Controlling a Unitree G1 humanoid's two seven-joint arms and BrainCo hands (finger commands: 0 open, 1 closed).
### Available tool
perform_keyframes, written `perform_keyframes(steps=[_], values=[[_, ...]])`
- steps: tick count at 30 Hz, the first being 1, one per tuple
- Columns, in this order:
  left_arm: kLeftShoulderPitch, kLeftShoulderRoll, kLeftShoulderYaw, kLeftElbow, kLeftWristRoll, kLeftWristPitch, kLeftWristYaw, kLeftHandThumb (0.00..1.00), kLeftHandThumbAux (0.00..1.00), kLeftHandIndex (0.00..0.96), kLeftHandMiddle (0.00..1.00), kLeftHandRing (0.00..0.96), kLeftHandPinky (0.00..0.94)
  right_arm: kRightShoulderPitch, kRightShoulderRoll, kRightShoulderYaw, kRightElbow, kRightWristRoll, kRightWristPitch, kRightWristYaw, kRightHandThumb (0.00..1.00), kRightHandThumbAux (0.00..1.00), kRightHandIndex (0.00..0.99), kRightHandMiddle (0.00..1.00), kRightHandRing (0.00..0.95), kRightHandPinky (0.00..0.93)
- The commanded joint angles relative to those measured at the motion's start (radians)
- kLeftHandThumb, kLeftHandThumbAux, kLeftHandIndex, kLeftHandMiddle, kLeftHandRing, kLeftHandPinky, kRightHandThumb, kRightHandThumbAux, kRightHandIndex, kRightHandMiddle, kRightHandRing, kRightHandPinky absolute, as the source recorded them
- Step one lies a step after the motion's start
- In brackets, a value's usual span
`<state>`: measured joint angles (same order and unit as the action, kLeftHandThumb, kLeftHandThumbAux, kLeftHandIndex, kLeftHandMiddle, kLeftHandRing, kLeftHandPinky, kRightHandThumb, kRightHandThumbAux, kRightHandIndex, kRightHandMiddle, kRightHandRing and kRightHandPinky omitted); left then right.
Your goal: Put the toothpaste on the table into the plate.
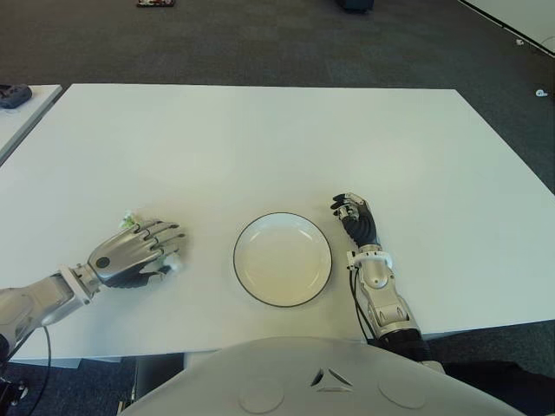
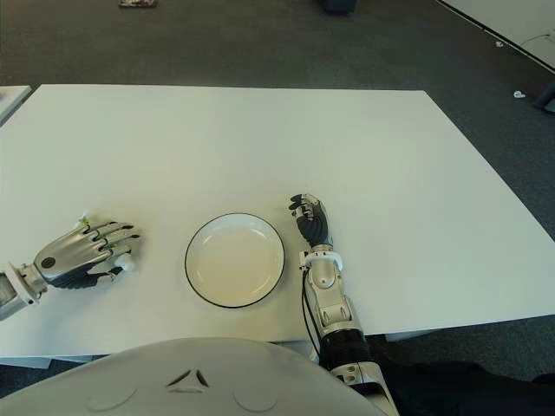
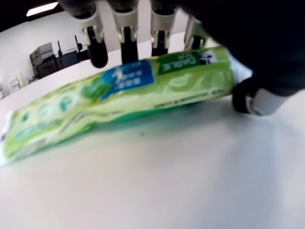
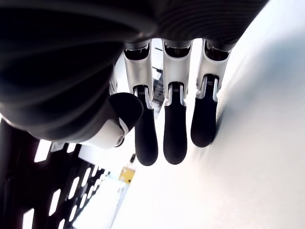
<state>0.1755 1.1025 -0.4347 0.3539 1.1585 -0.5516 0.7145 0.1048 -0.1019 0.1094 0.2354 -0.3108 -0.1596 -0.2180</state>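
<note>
Toothpaste: green and blue tube [image 3: 119,95], lying flat on the white table [image 1: 260,139], left of the plate and apart from it; mostly covered by the left hand in the eye views, one end showing by the thumb.
Left hand: [image 1: 139,251] palm down over the tube, fingers [image 3: 126,38] arched across its far side, thumb at the near side; whether the tube is gripped cannot be told, and it lies on the table surface.
Plate: [image 1: 323,260] white, dark rim, round, nothing in it, near the table's front edge.
Right hand: [image 1: 357,221] just right of the plate, fingers [image 4: 174,133] loosely curled, holding nothing.
</note>
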Motion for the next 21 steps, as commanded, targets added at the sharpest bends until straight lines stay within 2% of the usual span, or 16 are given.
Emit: perform_keyframes(steps=[1, 4, 18, 21], values=[[-0.010, -0.019, -0.037, 0.031, 0.045, 0.012, 0.005, 0.691, 0.687, 0.441, 0.707, 0.688, 0.670, 0.012, -0.007, -0.008, 0.019, -0.001, 0.017, 0.000, 0.828, 0.698, 0.369, 0.490, 0.489, 0.470], [-0.019, -0.016, -0.044, 0.039, 0.049, 0.014, 0.025, 0.703, 0.697, 0.441, 0.735, 0.717, 0.700, 0.012, -0.008, -0.008, 0.020, -0.003, 0.013, -0.002, 0.828, 0.698, 0.369, 0.490, 0.489, 0.470], [-0.037, -0.008, -0.051, 0.057, 0.045, 0.020, 0.041, 0.709, 0.704, 0.443, 0.767, 0.745, 0.717, 0.012, -0.006, -0.011, 0.028, 0.000, 0.000, -0.005, 0.828, 0.698, 0.369, 0.490, 0.490, 0.456], [-0.026, 0.001, -0.031, 0.018, -0.005, 0.006, -0.030, 0.709, 0.705, 0.443, 0.770, 0.749, 0.727, 0.013, -0.006, -0.012, 0.028, 0.002, -0.001, -0.004, 0.828, 0.698, 0.368, 0.491, 0.491, 0.456]])
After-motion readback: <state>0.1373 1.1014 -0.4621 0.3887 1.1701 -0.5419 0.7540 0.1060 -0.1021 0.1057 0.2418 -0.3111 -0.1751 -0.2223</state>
